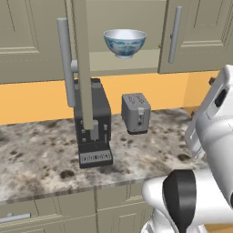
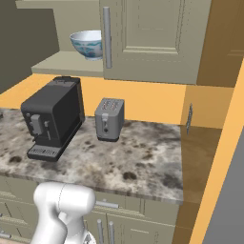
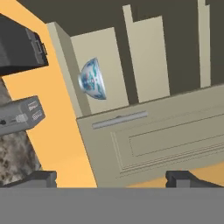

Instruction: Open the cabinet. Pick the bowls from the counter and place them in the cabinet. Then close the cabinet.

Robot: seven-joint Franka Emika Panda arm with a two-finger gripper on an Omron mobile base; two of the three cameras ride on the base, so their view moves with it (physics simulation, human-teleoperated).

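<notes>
The cabinet has its left door swung out, edge-on to the left base view. Its right door is shut. A white and pale-blue bowl stands upright on the cabinet's bottom shelf, left of the shut door's handle in the right base view, where the bowl shows again. In the rolled hand view my gripper is open with nothing between its fingertips. It faces the shut door from a distance, with the bowl beyond.
A black coffee machine and a grey toaster stand at the back of the granite counter, under the cabinet. The open door juts out over the coffee machine. A wall bounds the counter's right end.
</notes>
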